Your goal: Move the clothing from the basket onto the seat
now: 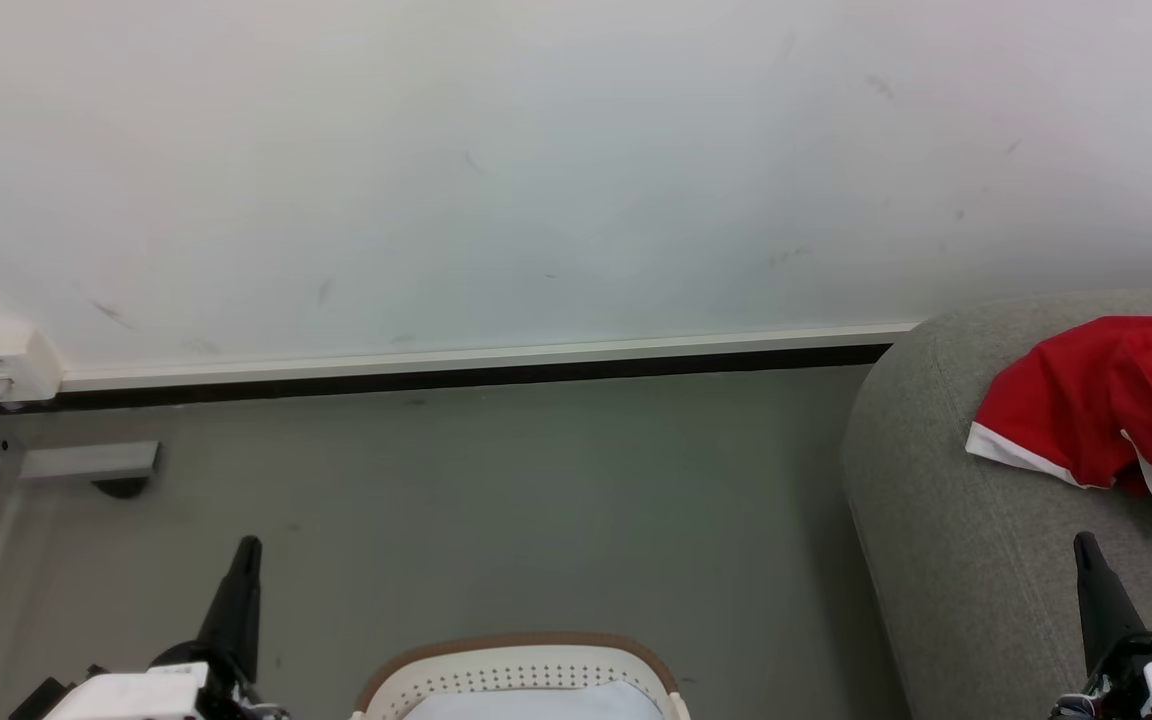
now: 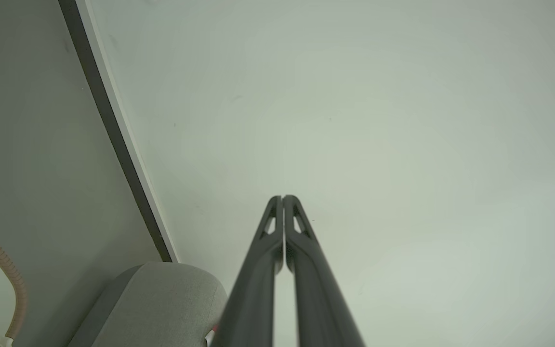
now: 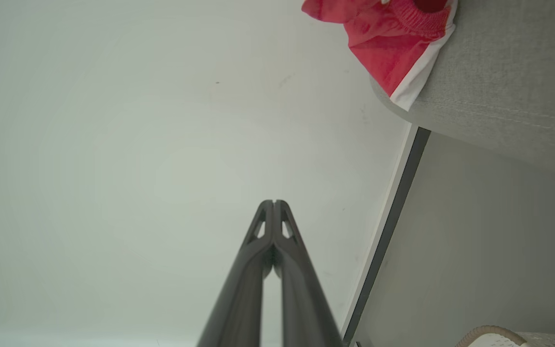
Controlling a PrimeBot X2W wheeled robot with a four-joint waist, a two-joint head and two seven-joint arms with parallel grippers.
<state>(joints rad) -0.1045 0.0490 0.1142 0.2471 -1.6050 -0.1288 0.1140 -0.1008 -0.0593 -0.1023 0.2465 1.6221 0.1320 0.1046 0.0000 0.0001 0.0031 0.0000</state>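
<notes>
White wall (image 1: 536, 150) and grey floor (image 1: 496, 500) face you | red clothing (image 1: 1096, 400) lies on the seat (image 1: 936, 560), cut off at the right edge | basket (image 1: 521, 672) cropped at the bottom, pale padding (image 1: 536, 702) inside, rest hidden | your left gripper (image 1: 248, 548) and right gripper (image 1: 1086, 542) sit low, pointing up, both clenched, empty

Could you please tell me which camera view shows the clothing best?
The head view: the clothing lies on the seat, largely in frame. The right wrist view catches one red, white-hemmed corner; the left wrist view, barely a red sliver.
</notes>
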